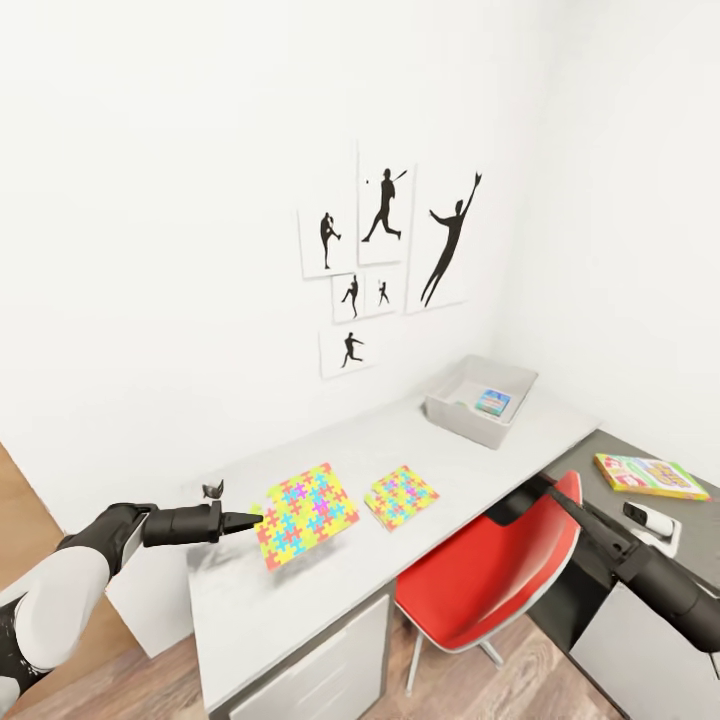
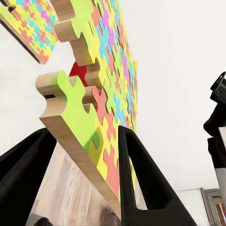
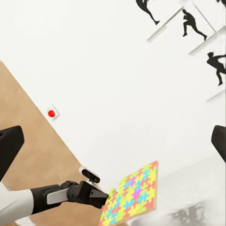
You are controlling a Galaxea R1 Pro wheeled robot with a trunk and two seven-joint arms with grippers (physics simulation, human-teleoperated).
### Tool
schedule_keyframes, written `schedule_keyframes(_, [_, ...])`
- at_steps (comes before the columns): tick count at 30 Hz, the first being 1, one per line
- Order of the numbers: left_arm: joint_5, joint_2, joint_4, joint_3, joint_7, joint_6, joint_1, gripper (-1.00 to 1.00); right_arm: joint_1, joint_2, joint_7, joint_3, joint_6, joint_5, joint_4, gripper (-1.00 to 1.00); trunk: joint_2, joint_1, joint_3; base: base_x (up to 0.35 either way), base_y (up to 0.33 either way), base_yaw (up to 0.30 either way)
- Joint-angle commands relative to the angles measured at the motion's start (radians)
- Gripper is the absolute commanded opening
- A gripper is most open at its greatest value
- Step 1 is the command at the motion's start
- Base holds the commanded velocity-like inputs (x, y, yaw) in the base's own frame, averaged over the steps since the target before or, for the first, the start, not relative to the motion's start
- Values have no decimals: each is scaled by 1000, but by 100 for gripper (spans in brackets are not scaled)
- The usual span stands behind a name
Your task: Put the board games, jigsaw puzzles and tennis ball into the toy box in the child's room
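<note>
- The left gripper (image 1: pixel 252 520) is pinching the larger multicoloured wooden jigsaw puzzle board (image 1: pixel 305 513) by its near edge, one finger on each face, and holding it tilted above the white desk (image 1: pixel 300 600).
- Risk: such a thin edge grip is likely letting the board pivot or slip out.
- The grey plastic toy box (image 1: pixel 445 405) is sitting well beyond the puzzle.
- The right gripper's fingers (image 3: pixel 9 146) are standing wide apart, holding nothing.
</note>
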Motion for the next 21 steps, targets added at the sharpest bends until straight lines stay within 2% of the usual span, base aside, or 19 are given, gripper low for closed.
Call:
schedule_keyframes(1, [-10, 0, -1, 8, -7, 10, -1, -100, -1, -1, 1, -2, 9, -4, 1, 100, -2, 1, -4, 0, 0, -193])
schedule_keyframes(7, [-10, -1, -1, 8, -7, 10, -1, -100, -1, -2, 4, -6, 11, -5, 2, 100, -2, 1, -7, 0, 0, -237])
schedule_keyframes(14, [-10, 0, -1, 8, -7, 10, -1, -100, -1, -1, 62, -7, 9, 3, 4, 100, -2, 1, -8, 0, 0, -273])
schedule_keyframes(21, [-10, -2, -1, 7, -7, 7, -1, -100, -1, -1, 73, -7, 8, 3, 5, 100, -2, 1, -5, 0, 0, -277])
